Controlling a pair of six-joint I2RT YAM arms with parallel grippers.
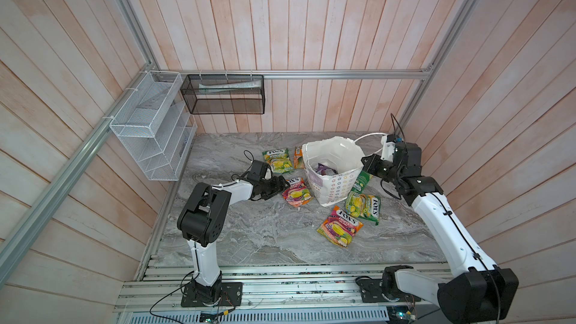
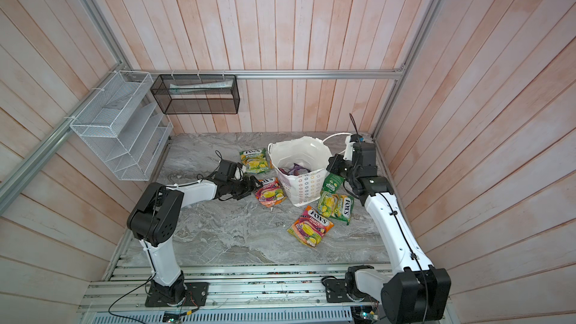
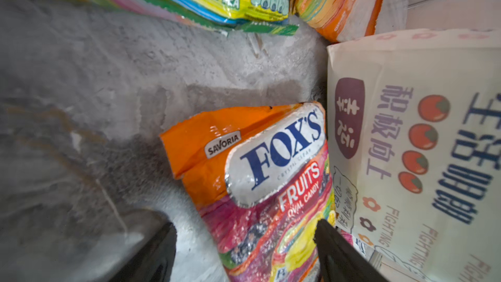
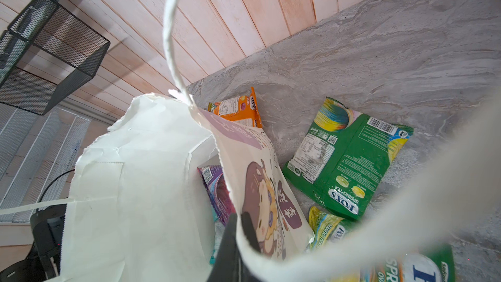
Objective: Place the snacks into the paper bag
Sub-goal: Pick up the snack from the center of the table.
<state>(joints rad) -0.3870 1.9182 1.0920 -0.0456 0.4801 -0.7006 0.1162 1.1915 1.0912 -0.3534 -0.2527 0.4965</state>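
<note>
Grey marble table (image 1: 265, 244) lies bare across the lower middle of both top views, between the two arm bases; that is your widest open room. Going back from there, the nearest fruits pouch (image 1: 339, 225) lies flat right of centre. Just beyond it the yellow-green pouch (image 1: 363, 207) lies just beside the base of the paper bag (image 1: 335, 185).

At centre, your left gripper (image 1: 282, 186) is low over the table with its jaws spread wide. The left wrist view shows the second fruits pouch (image 3: 257, 172) lying between the fingers (image 3: 341, 253), its long edge against the bag's printed wall. You cannot tell whether a finger touches the pouch.

The bag stands upright just right of centre, mouth open, with a purple pouch (image 2: 294, 169) inside. Your right gripper (image 4: 240, 233) is clamped on the bag's rim, with one finger inside, one outside and the paper pinched between them. This is on the bag's right side in both top views. A green pouch (image 1: 361, 182) lies in the narrow gap between the bag and the right arm, so there is little room there.

Farther back, the far yellow-green pouch (image 1: 277, 160) lies left of the bag's rear edge. An orange pouch (image 1: 298, 157) lies between it and the bag, partly hidden by the bag. Beyond them a bare strip of marble runs to the plank wall (image 1: 311, 104).
</note>
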